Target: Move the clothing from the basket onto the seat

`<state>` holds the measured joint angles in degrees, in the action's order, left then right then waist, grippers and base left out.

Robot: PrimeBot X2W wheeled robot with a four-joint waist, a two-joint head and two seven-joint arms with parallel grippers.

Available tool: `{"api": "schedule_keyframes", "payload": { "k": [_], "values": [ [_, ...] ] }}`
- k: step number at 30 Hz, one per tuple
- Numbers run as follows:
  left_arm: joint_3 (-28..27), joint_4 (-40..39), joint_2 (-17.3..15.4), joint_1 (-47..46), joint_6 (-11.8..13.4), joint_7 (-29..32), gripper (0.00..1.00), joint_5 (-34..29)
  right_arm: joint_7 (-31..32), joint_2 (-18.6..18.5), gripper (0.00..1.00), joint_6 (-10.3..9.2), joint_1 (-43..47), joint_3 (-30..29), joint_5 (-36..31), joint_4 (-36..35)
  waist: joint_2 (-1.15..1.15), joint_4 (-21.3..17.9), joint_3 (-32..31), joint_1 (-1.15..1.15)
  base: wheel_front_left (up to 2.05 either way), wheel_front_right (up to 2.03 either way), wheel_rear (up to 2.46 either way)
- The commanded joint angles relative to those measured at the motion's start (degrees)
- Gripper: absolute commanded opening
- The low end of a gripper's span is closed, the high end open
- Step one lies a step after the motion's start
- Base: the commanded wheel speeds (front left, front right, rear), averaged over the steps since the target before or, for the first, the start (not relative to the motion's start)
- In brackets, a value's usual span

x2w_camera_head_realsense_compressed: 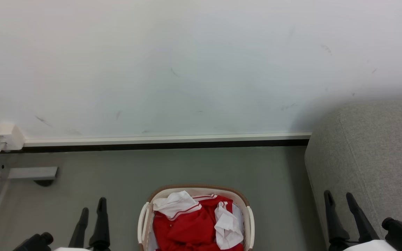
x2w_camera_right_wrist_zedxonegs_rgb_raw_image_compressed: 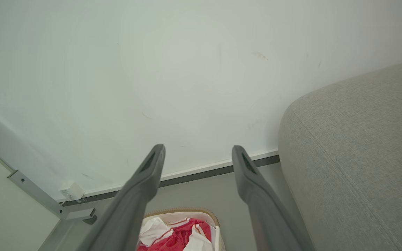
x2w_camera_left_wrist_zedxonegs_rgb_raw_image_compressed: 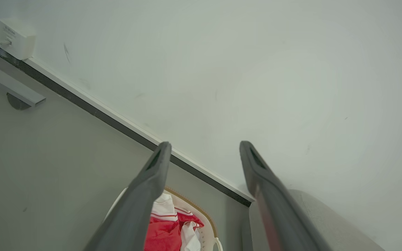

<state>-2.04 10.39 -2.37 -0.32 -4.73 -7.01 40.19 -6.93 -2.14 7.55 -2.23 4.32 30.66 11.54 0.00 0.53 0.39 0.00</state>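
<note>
1. The clothing [x2w_camera_head_realsense_compressed: 183, 226] lies bunched in the basket [x2w_camera_head_realsense_compressed: 141, 223], with red fabric showing on top along with white collars and thin white stripe trim.
2. The basket stands on the grey floor [x2w_camera_head_realsense_compressed: 117, 170], apart from the floor's edge along the white wall [x2w_camera_head_realsense_compressed: 187, 69]. Its brown rim faces that edge.
3. The seat [x2w_camera_head_realsense_compressed: 379, 157] stands on the right side of the floor and reaches back to the wall edge. A strip of bare floor lies between it and the basket.
4. The left end effector [x2w_camera_head_realsense_compressed: 92, 205] hangs over the floor just left of the basket. Its two dark fingers [x2w_camera_left_wrist_zedxonegs_rgb_raw_image_compressed: 152, 181] are spread wide with nothing between them, and it touches neither basket nor clothing.
5. The right end effector [x2w_camera_head_realsense_compressed: 338, 194] hangs in front of the seat's near side, right of the basket, also spread wide and empty.
6. At the left corner of the floor's wall edge sits a small white box [x2w_camera_head_realsense_compressed: 4, 136], with a grey metal foot [x2w_camera_head_realsense_compressed: 31, 172] just beside it on the floor.
</note>
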Motion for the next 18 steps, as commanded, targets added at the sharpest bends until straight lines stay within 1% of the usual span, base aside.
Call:
{"api": "schedule_keyframes", "payload": {
  "k": [1, 11, 18],
  "values": [
    [0.06, -1.07, -0.5, 0.19, 0.15, -0.65, 1.0, -3.01, -0.74, -0.66, 1.0, -0.06, 0.1, 0.28, -2.69, -0.26, 0.0, 0.02, -0.01, 0.0, 0.0, 0.0, 0.0],
    [-0.06, -1.77, -0.55, 0.93, 0.11, -2.21, 1.0, -10.98, -2.29, -0.72, 1.0, -0.07, 0.19, 0.42, -8.81, 0.27, 0.0, 0.05, 0.03, 0.0, 0.0, 0.0, 0.0],
    [-0.23, -2.1, -0.58, 1.51, -0.04, -3.11, 1.0, -14.85, -3.11, -0.77, 1.0, -0.07, 0.52, 0.4, -11.41, 0.64, 0.0, 0.16, -0.05, 0.0, 0.0, 0.0, 0.0]
  ]
}}
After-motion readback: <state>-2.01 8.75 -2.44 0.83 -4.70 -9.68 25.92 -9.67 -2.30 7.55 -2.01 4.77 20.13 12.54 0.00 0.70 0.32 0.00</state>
